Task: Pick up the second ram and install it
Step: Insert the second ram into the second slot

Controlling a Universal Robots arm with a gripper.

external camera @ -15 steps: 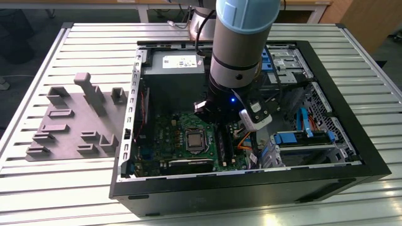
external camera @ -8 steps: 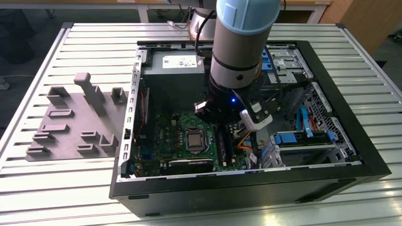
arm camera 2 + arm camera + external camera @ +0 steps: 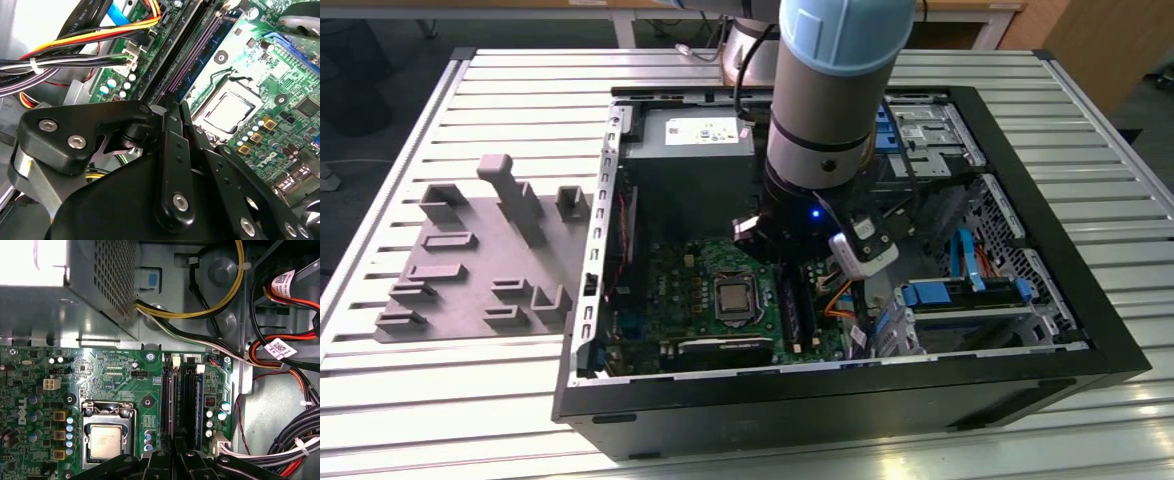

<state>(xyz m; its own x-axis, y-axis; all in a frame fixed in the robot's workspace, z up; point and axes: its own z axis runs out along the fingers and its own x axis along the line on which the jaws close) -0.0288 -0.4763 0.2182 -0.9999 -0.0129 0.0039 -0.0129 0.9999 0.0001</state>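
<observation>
Over the memory slots inside the open computer case (image 3: 1067, 330), the hand (image 3: 176, 456) is hanging close above the green motherboard (image 3: 115, 375).

Just ahead of the hand's black metal fingers (image 3: 175, 150), the second ram (image 3: 207, 42) is showing as a long, thin blue strip standing on edge in a dark slot, apparently seated, with another black slot running alongside it. The fingers are slightly apart, most likely closed on something, but whether they are touching this ram cannot be told; their tips are hiding behind the hand's own linkage. Beside the hand, the square silver processor (image 3: 106, 441) is sitting in its metal frame, and bundled yellow, red and black cables (image 3: 75, 50) are trailing past. Outside the case, a ribbed metal worktop (image 3: 480, 400) is carrying a grey moulded fixture (image 3: 467, 260).
</observation>
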